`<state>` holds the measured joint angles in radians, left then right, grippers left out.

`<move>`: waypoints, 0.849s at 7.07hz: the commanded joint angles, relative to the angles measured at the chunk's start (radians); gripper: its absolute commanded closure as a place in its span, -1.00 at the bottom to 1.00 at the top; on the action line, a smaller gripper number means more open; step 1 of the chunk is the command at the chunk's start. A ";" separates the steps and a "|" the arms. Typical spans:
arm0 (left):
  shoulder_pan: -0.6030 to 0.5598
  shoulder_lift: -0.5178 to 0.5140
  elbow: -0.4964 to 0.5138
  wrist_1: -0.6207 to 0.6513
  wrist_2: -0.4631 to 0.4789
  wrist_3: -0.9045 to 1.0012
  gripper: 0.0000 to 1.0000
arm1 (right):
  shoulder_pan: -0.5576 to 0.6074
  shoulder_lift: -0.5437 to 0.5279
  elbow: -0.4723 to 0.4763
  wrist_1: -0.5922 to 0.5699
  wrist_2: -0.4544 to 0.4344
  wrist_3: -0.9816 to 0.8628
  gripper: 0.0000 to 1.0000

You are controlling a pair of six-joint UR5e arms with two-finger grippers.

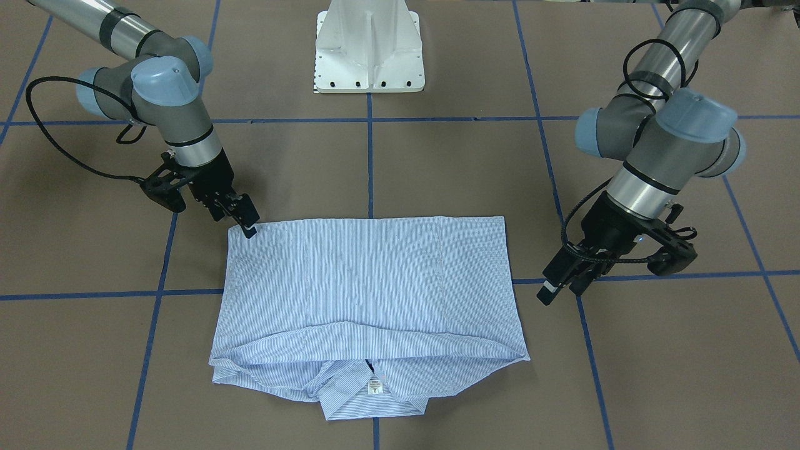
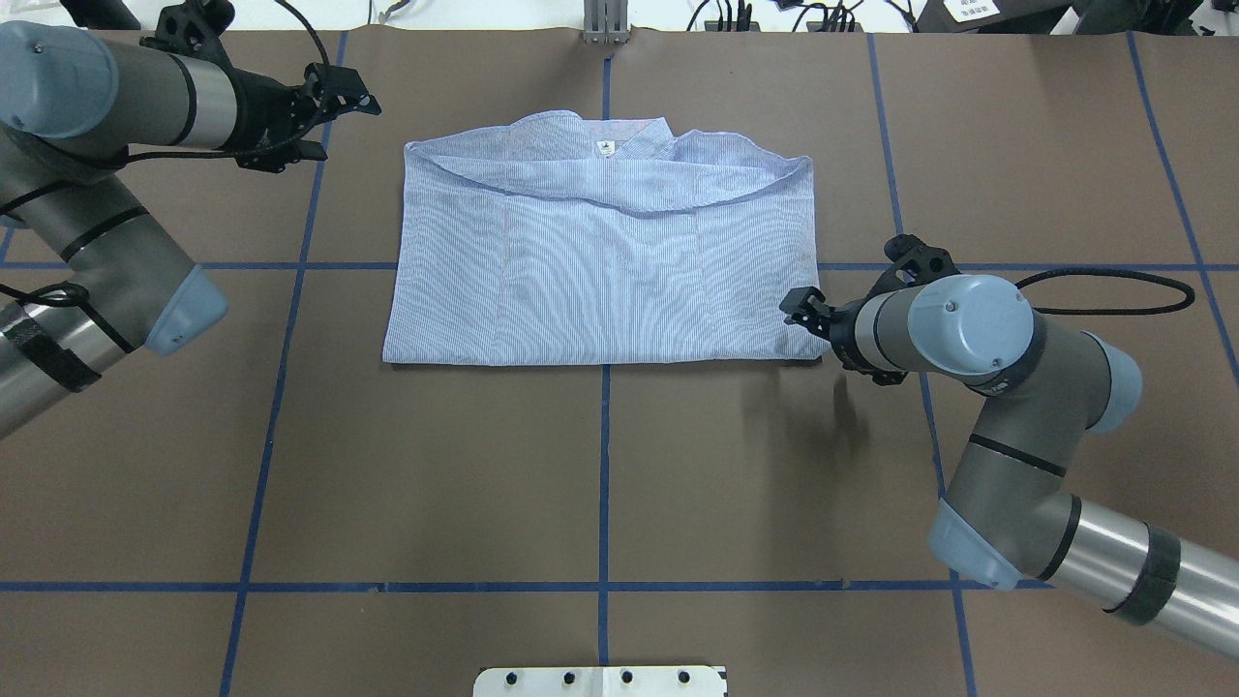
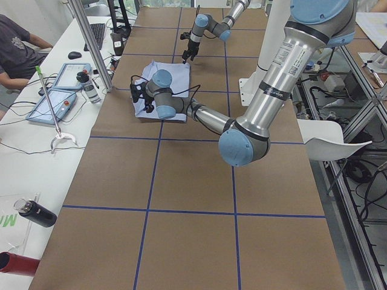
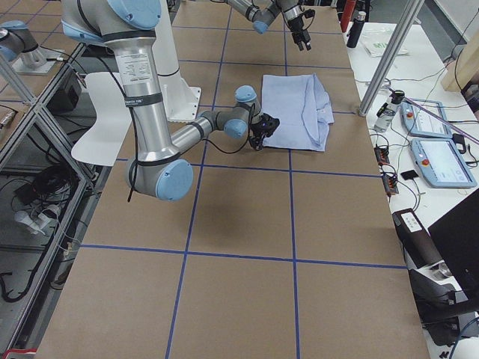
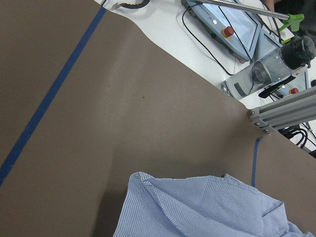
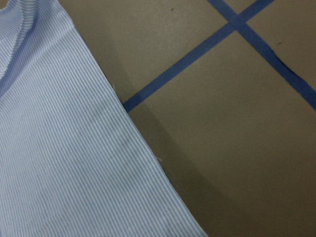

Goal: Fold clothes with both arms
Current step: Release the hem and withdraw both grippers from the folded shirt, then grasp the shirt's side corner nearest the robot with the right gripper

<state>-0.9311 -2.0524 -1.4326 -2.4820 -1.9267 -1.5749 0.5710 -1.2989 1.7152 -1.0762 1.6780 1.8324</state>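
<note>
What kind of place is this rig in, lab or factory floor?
Probably a robotics lab: a table gridded with blue tape, control tablets with red stop buttons on a side desk, and a person seated there.

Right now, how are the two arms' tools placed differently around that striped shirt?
The right tool sits low, its tips at a corner of the shirt on the robot's side; the left tool hangs clear of the cloth, off the opposite edge. The right wrist view shows the stripes close up; the left wrist view shows the shirt from farther off. Both are black, two-fingered, angled down at the table.
</note>
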 commanded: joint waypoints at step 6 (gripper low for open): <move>0.003 0.018 0.000 0.000 0.000 0.001 -1.00 | -0.002 -0.002 0.003 0.015 0.011 -0.002 1.00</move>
<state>-0.9287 -2.0345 -1.4315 -2.4820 -1.9266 -1.5739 0.5671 -1.2936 1.6961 -1.0605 1.6867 1.8302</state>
